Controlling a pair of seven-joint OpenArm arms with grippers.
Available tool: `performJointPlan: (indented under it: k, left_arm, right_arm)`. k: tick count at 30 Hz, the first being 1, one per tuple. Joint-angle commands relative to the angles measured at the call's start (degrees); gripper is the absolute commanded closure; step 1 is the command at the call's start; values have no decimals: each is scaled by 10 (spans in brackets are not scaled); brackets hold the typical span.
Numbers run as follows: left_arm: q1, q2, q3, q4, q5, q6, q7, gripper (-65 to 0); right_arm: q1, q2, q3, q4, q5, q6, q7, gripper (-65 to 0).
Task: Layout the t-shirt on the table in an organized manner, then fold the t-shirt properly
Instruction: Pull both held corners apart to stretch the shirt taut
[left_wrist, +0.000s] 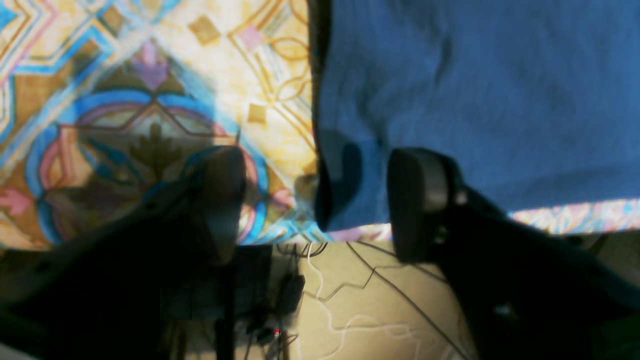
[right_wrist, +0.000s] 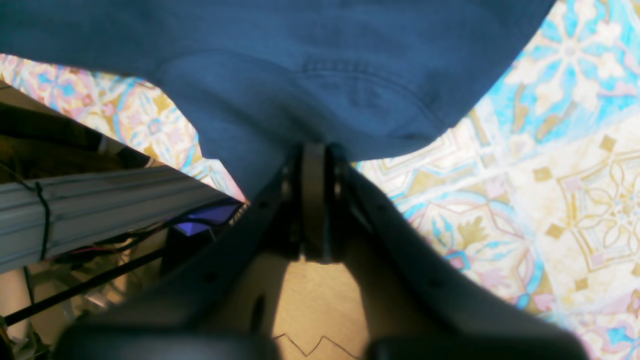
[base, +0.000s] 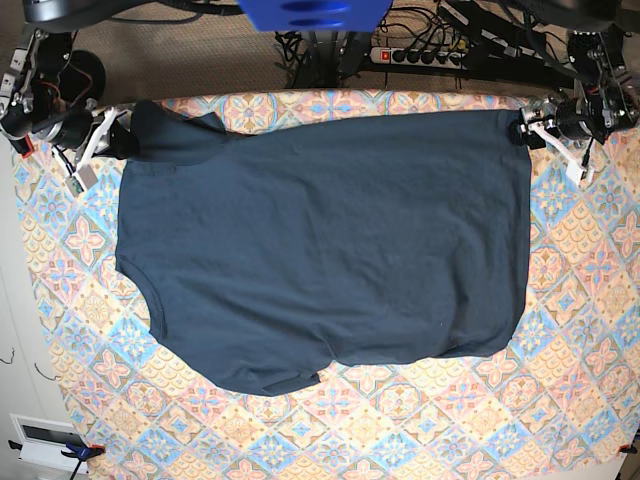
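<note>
1. The plain dark navy-blue cloth t-shirt (base: 320, 250) lay spread wide over the far half of the table (base: 480, 420), a broad surface under a tile-patterned cloth of pastel orange, pink and blue medallions.
2. Its far edge ran along the table's far edge, nearly from corner to corner; the near edge curved and sat well back from the table's near edge.
3. The left gripper (left_wrist: 315, 200) stood at the far corner on the base view's right, jaws spread wide apart. The shirt's corner (left_wrist: 345, 200) lay between them, touching neither so far as the blurred wrist view showed.
4. The right gripper (right_wrist: 314, 200) was at the opposite far corner, jaws pressed together on a bunched part of the shirt, probably a sleeve.
5. That part (base: 170, 135) rose slightly off the cloth.
</note>
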Motion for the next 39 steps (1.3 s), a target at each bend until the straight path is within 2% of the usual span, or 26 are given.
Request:
performJointPlan:
  k: [1, 3, 5, 9, 11, 12, 13, 14, 20, 25, 28, 30, 33, 35, 39]
  left_arm:
    - [17, 10, 19, -5, -38, -4, 29, -340]
    - [24, 10, 24, -5, -67, -4, 29, -239]
    - [32, 10, 24, -5, -87, -4, 29, -179]
    - [44, -4, 24, -5, -123, -4, 29, -176]
    - [44, -11, 24, -5, -140, -4, 29, -146]
    - [44, -12, 21, -5, -149, -4, 29, -106]
    - [44, -19, 19, -4, -154, -4, 29, -35]
    - [44, -25, 12, -4, -155, -4, 29, 0]
    - [43, -31, -47, -4, -158, -4, 29, 0]
    - [56, -48, -48, 21, -158, -4, 29, 0]
    - [76, -54, -49, 80, -157, -4, 29, 0]
    - [90, -74, -49, 109, -157, -4, 29, 0]
    - [91, -84, -50, 123, -158, -4, 29, 0]
    - [89, -85, -73, 124, -158, -4, 29, 0]
    - [74, -63, -123, 124, -159, -4, 29, 0]
  right_arm:
    - [3, 11, 5, 9, 11, 2, 9, -14]
    - [3, 11, 5, 9, 11, 2, 9, -14]
    - [3, 11, 5, 9, 11, 2, 9, -14]
    - [4, 11, 5, 9, 11, 2, 10, -14]
    - [6, 11, 5, 9, 11, 2, 9, -14]
    - [9, 11, 5, 9, 11, 2, 9, -14]
    - [10, 11, 5, 9, 11, 2, 9, -14]
    - [10, 11, 5, 9, 11, 2, 9, -14]
    - [11, 11, 5, 9, 11, 2, 9, -14]
    - [8, 11, 4, 12, 11, 2, 6, -14]
    - [8, 11, -9, 27, 11, 2, -24, -14]
    - [5, 11, -20, 41, 11, 2, -34, -14]
    - [-14, 11, -40, 59, 11, 2, -34, -14]
    - [-26, 11, -45, 66, 11, 2, -34, -14]
    - [-30, 11, -41, 67, 12, 2, -32, -14]
